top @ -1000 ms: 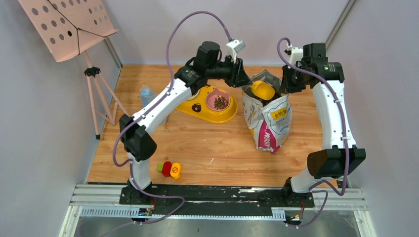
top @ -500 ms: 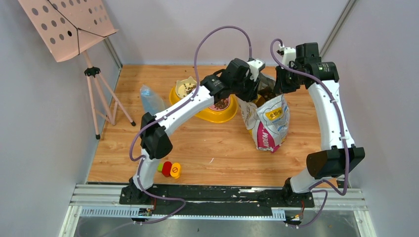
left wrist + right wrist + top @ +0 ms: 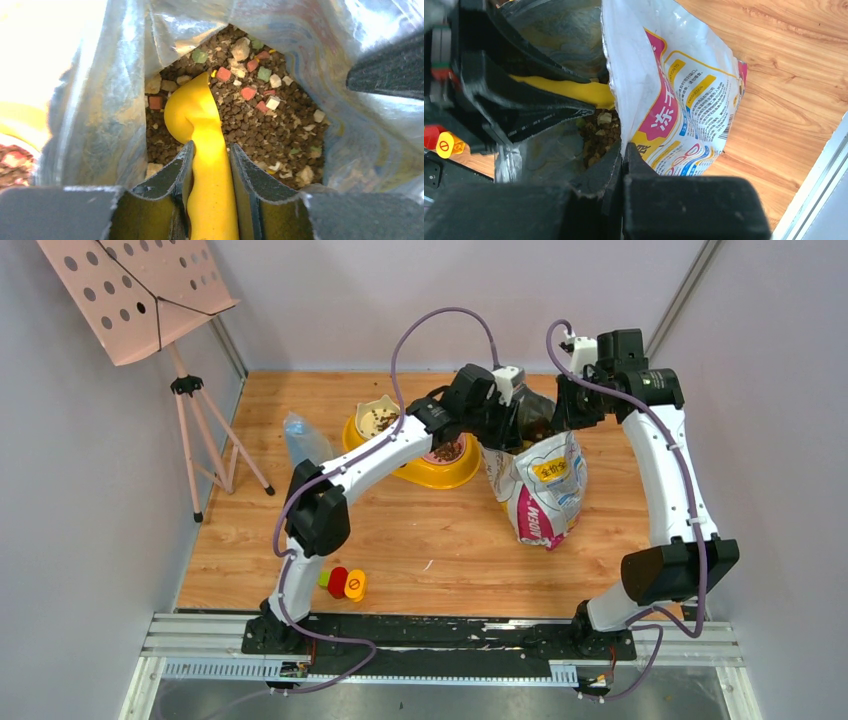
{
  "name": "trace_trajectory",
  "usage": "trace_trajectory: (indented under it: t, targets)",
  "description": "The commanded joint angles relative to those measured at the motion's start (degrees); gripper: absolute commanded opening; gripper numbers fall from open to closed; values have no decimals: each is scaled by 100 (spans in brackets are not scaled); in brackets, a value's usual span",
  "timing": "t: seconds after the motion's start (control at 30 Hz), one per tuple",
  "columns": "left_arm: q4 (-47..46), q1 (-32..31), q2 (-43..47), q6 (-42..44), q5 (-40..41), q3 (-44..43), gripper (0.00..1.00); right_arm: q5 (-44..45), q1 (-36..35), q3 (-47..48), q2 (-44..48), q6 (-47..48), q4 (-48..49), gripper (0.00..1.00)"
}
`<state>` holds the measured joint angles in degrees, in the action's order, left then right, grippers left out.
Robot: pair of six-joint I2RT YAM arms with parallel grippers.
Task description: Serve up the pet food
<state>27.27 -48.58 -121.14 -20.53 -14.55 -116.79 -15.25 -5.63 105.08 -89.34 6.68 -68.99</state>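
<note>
The pet food point(image 3: 280, 125), dark brown kibble mixed with coloured cubes, fills the bottom of the open white foil bag point(image 3: 540, 490). My left gripper point(image 3: 210, 155) is shut on the handle of a yellow scoop point(image 3: 197, 112), whose bowl dips into the kibble inside the bag. My right gripper point(image 3: 623, 150) is shut on the bag's rim point(image 3: 624, 75) and holds the mouth open. From above, the left gripper point(image 3: 515, 420) reaches into the bag from the left, and the right gripper point(image 3: 562, 420) sits at its far right edge. Some kibble also lies in both bowls of the yellow feeder point(image 3: 420, 475).
The feeder stands just left of the bag. A clear plastic bottle point(image 3: 303, 440) lies further left. A pink music stand point(image 3: 140, 295) on a tripod is at the far left. A small red, yellow and green toy point(image 3: 343, 583) sits near the front edge.
My left arm swung right and down, carrying the scoop from above the bag mouth into the bag. The right gripper kept its hold on the rim.
</note>
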Motion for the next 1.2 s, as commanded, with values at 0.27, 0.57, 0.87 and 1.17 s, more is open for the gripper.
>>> trace_trajectory:
  t: [0.27, 0.57, 0.87, 1.17]
  targets:
    - [-2303, 911, 336, -2842, -3101, 651, 0, 142, -79, -220, 559, 115, 738, 0]
    - [-2329, 1142, 865, -3006, -2737, 816, 0, 378, 81, -543, 700, 295, 750, 0]
    - [-2312, 1511, 1390, -3217, -2637, 1063, 0, 481, 123, -615, 800, 317, 751, 0]
    - [-2681, 1797, 1529, -3988, -2894, 1520, 0, 629, 121, -602, 829, 360, 678, 0]
